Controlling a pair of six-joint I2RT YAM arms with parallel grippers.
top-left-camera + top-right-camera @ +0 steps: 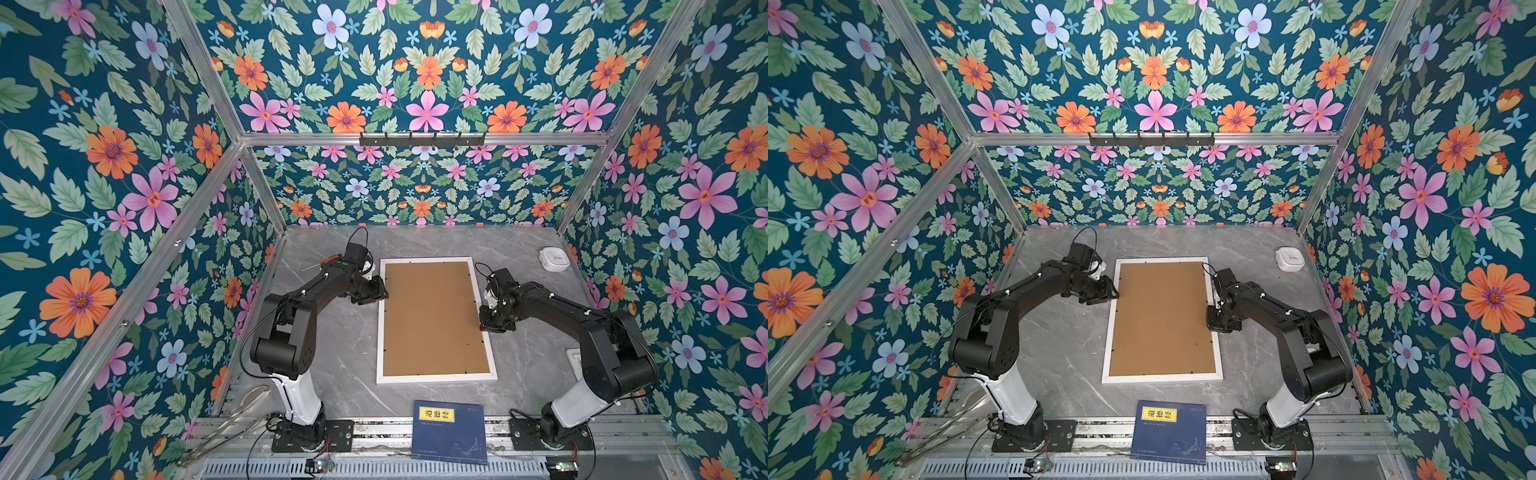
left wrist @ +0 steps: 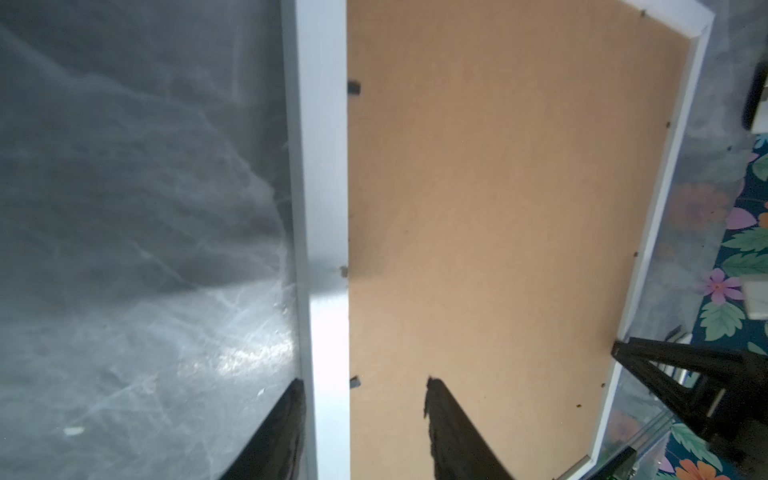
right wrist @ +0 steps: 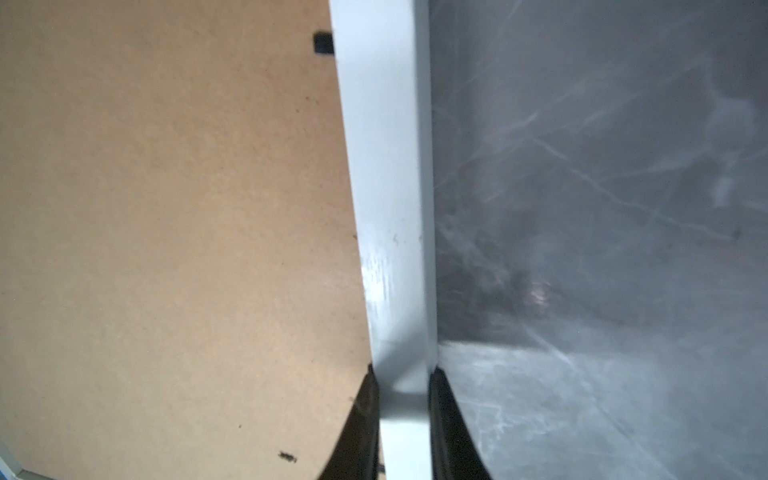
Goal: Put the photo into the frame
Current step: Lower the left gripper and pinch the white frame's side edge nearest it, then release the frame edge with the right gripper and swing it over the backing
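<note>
Right end effector (image 3: pixel 403 370) pinching right long rail of frame (image 1: pixel 436 378); left end effector (image 2: pixel 363 380) straddling left rail, jaws parted; backing board (image 1: pixel 432 316) uppermost

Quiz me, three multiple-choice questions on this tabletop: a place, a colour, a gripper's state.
1. The flat board inside the white rectangular picture frame is: A brown; B green; C black.
2. The dark blue yellow-labelled book lies: A on the frame; B at the grey marble table's near edge; C against the far wall.
3. The right gripper is: A open in the air; B holding the book; C shut on the frame's rail.
A: brown in both top views. B: it lies in front, clear of the frame. C: both fingers pinch the rail.
</note>
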